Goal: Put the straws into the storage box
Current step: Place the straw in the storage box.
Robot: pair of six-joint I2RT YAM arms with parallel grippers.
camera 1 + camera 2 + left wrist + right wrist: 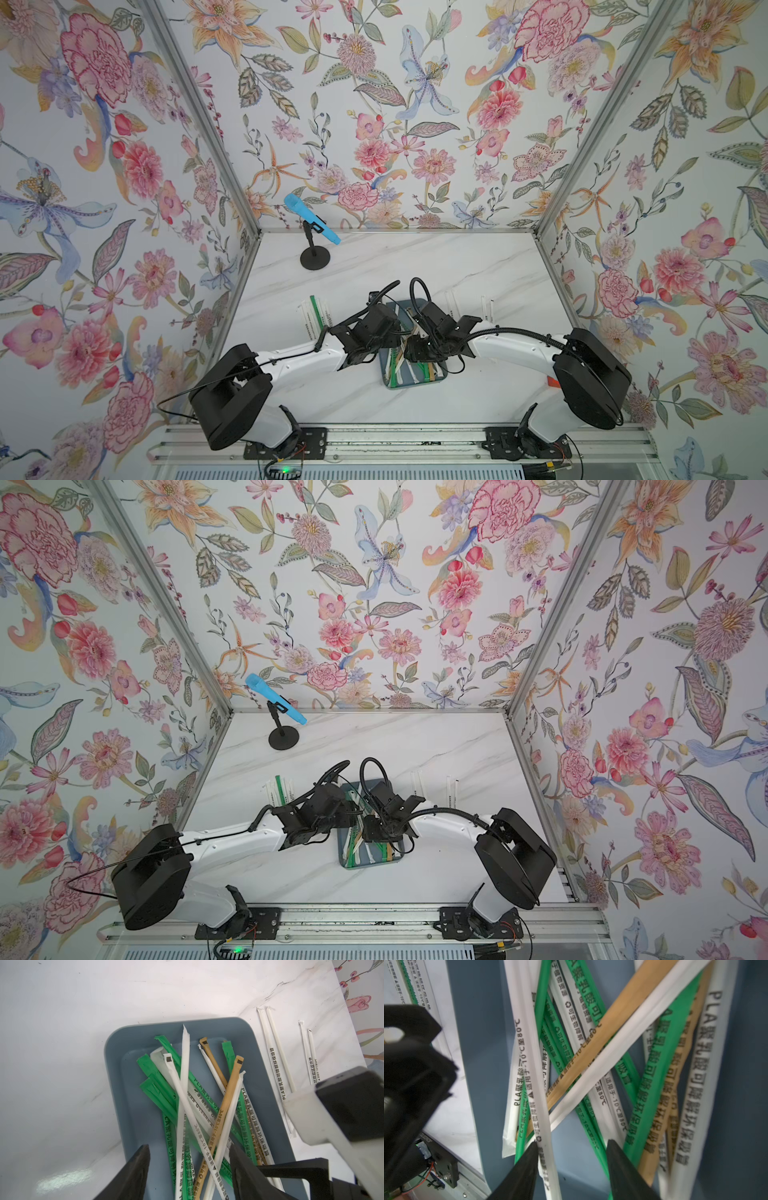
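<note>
Both my arms reach over the shallow blue-grey plastic tray (116,1084). It sits mid-worktop (415,262), toward the near edge.

My left fingers (143,1159) are spread and hang over the tray's pile, pinching nothing. My right fingers (531,1155) are spread too, low over the same pile. A white wrapper runs just beside one tip; can't tell if it touches.

In the tray are paper-wrapped straws (185,1084), green, printed white and tan, crossed over each other.

Left of the tray, on the bare worktop, lies a small loose bunch (318,309) of white ones plus one green. Right of the tray lie thin white loose straws (274,1049) in two pairs, roughly parallel and clear of the rim.

In the far-left corner a bright blue handheld tool (309,220) sits on a black round-base stand (314,258), well apart from the rest.
</note>
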